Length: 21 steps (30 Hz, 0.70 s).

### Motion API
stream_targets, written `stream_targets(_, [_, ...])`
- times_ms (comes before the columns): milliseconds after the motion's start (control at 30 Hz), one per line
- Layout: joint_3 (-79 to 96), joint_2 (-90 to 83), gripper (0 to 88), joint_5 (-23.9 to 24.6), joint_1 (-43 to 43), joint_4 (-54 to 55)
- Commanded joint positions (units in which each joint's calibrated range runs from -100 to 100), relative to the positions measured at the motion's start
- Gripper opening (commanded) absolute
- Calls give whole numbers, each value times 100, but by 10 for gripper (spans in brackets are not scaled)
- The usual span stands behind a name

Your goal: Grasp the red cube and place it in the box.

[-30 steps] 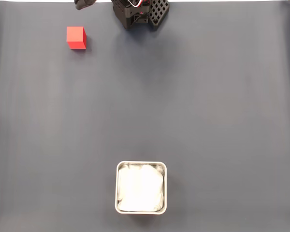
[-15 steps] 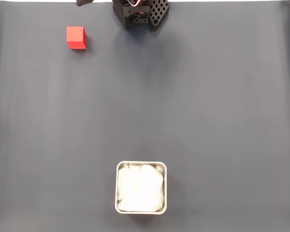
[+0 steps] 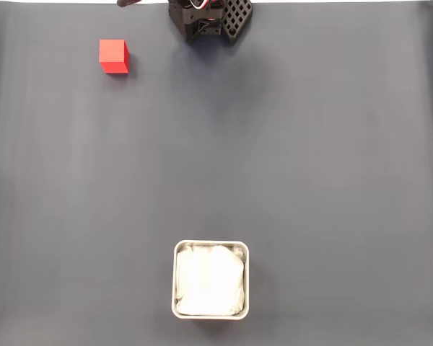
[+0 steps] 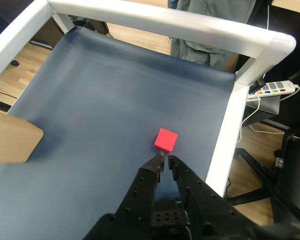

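The red cube (image 3: pixel 114 56) lies on the dark blue mat at the far left near the top edge of the fixed view. The box (image 3: pixel 211 280), tan and deep-sided with a white wrinkly lining, stands at the bottom middle, far from the cube. In the wrist view the gripper (image 4: pixel 166 157) hovers above the mat with its black fingers shut and nothing between them. The red cube (image 4: pixel 166 139) sits just beyond the fingertips, apart from them. The arm's black base (image 3: pixel 209 18) is at the top middle of the fixed view.
White frame rails (image 4: pixel 225 135) border the mat, and the cube lies close to the right rail in the wrist view. A person's clothing (image 4: pixel 210 20) shows behind the far rail. A power strip (image 4: pixel 275 89) lies on a black box at right. The tan box is at the left edge.
In the fixed view the dark part of the arm at the top edge above the cube has drawn further out of frame. Cube and box have not moved.
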<state>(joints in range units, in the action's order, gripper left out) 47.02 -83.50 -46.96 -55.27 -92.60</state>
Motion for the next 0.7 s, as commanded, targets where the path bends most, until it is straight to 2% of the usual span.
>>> stream_targets(0, [43,92,0,63,-134,-35])
stream_targets(667, [499,603,86,200,-233,326])
